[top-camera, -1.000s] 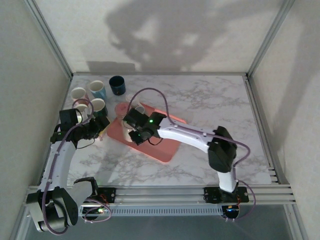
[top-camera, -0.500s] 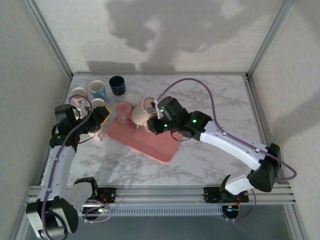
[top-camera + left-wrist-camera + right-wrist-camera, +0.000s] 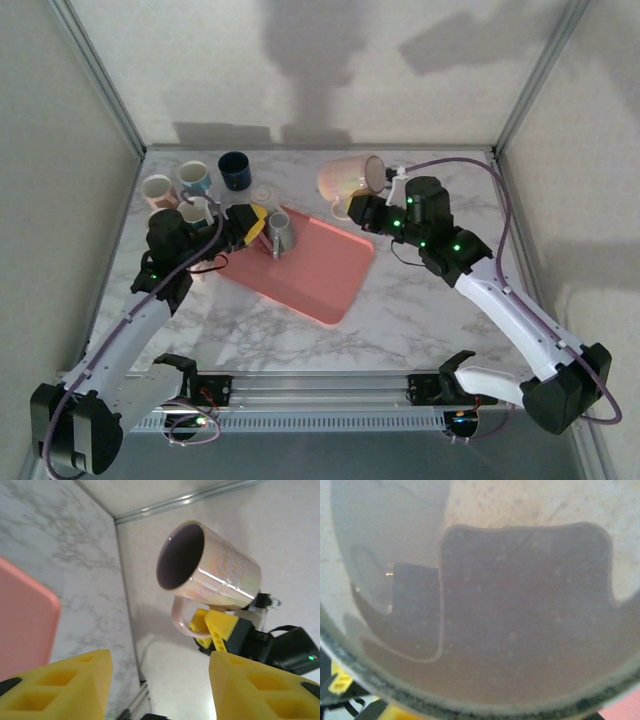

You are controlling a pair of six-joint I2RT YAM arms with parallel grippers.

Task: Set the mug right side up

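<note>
The right gripper point(image 3: 362, 207) is holding the mug point(image 3: 345, 180) by its handle, jaws drawn narrow around it, and the mug is hanging in the air over the far part of the desk point(image 3: 400, 320), in the upper middle of the overhead frame, just past the far corner of the pink tray point(image 3: 320, 270). What matters is how the mug is lying: its long axis is running close to level, tipped only slightly. The mouth is pointing toward the left of the overhead frame and the base is facing back toward the right arm. In the left wrist view the mug point(image 3: 215, 575) is showing its dark open mouth at the upper middle of the frame, with the handle point(image 3: 182, 622) hanging underneath and the right gripper point(image 3: 207, 625) pinching it from below.

So the mug is neither upside down nor upright; it is sitting about halfway through the turn. The coming move is probably a roll of the right wrist that lifts the mouth toward the ceiling, then a descent onto bare desk.

The left gripper point(image 3: 252, 225) is standing wide with nothing between its jaws. It is at the left edge of the tray, beside a grey cup point(image 3: 279, 232), well apart from the mug, so the right arm is the one placed to finish
</note>
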